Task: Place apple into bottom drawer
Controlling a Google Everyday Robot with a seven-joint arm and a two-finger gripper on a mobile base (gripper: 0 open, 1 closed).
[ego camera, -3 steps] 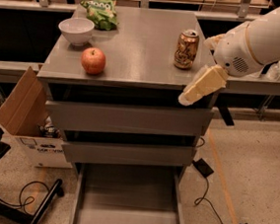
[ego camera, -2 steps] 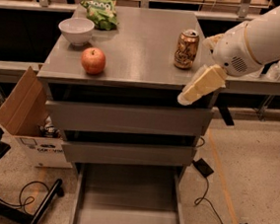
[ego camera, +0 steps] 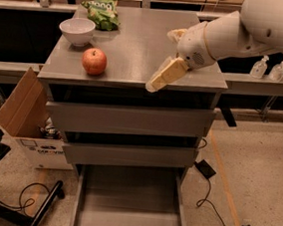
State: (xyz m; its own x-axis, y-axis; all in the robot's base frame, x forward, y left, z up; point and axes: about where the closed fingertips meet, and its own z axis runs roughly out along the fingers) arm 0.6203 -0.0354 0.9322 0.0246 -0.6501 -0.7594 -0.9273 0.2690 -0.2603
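The red apple [ego camera: 94, 61] sits on the grey cabinet top [ego camera: 132, 54], near its front left edge. The bottom drawer [ego camera: 127, 203] is pulled out at floor level, and its flat grey floor is bare. My gripper [ego camera: 158, 80] hangs over the front edge of the cabinet top, right of the apple and about an apple-and-a-half's width from it. It holds nothing that I can see. The white arm [ego camera: 239, 29] reaches in from the upper right.
A white bowl [ego camera: 77, 31] and a green snack bag [ego camera: 101, 11] stand behind the apple. The two upper drawers [ego camera: 130, 121] are closed. A cardboard box [ego camera: 24, 108] stands left of the cabinet. Cables [ego camera: 209, 191] lie on the floor to the right.
My arm has swung left along the cabinet's front edge toward the apple, and now covers the gold can that showed earlier. The apple has not moved.
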